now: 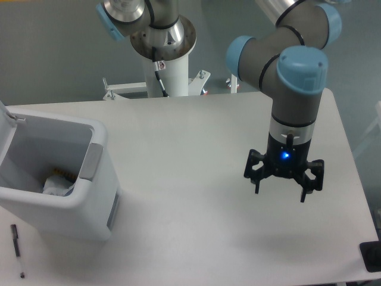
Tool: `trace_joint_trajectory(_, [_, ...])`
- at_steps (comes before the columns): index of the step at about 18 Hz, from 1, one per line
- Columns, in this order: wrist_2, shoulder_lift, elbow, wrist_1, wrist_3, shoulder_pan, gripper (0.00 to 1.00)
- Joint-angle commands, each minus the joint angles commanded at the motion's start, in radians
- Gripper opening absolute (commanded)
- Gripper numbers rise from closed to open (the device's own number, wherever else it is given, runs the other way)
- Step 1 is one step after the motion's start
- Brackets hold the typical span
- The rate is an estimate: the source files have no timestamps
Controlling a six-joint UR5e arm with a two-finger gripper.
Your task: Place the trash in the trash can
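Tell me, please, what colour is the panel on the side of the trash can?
Grey, on the otherwise white trash can; the fixed camera's only view shows the panel plainly.

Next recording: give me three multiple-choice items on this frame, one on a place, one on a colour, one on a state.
1. Where does the pen lie?
A. inside the trash can
B. on the table in front of the trash can
C. under the end effector

2. What colour is the light on the end effector?
A. blue
B. red
C. green

3. The end effector is:
A. open, holding nothing
B. shut on a bottle
C. shut on the pen

Key: 1 B, it lies beside the trash can; 2 A, a blue glow; 3 A, fingers apart, nothing between them.
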Motion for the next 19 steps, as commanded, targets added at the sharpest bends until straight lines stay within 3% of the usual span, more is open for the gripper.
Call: trace_joint_trajectory(19, [0.005, 0.000, -0.017, 0.000, 0.012, -0.003, 1.00])
